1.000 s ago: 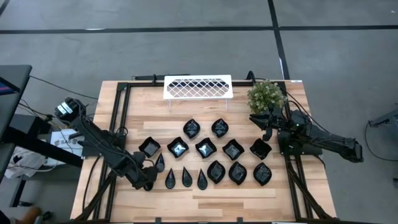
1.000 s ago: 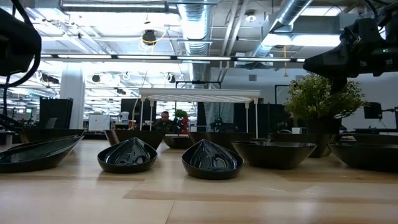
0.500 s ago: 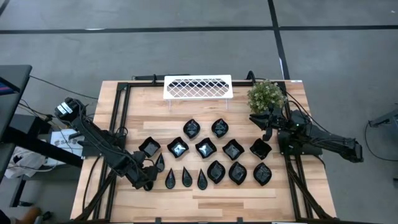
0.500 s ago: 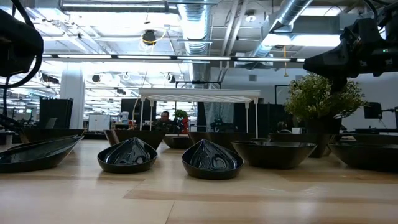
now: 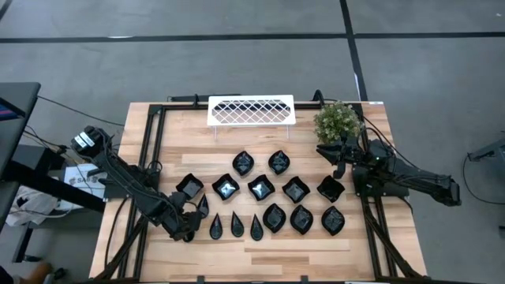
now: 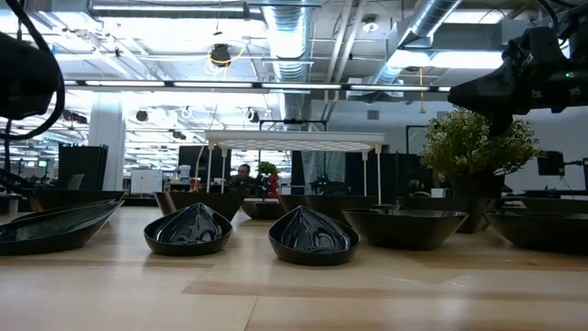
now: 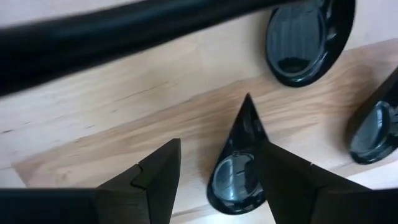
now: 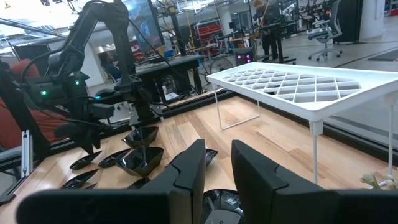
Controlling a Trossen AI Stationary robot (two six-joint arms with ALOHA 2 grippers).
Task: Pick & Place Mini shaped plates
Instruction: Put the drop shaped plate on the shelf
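Note:
Several mini shaped plates (image 5: 260, 188), glossy and black, lie in rows on the wooden table. Two leaves are at the back, then rounded squares, with more leaves and slim teardrops nearer the front. My left gripper (image 5: 193, 219) points down at the near left. It stands open over the leftmost teardrop plate (image 7: 239, 168), one finger on each side of it. I cannot tell whether a finger touches this plate, which lies flat on the wood. My right gripper (image 5: 339, 162) hangs level at the table's right, beside the plant. Only a narrow gap (image 8: 217, 165) shows between its fingers, and nothing is in it.
A white lattice tray (image 5: 251, 110) stands on legs at the far edge, with a green potted plant (image 5: 338, 121) to its right. A black frame rail (image 5: 150, 158) runs along the table's left side. A rounded plate (image 7: 305, 37) and another teardrop (image 7: 373, 130) lie close to my left gripper.

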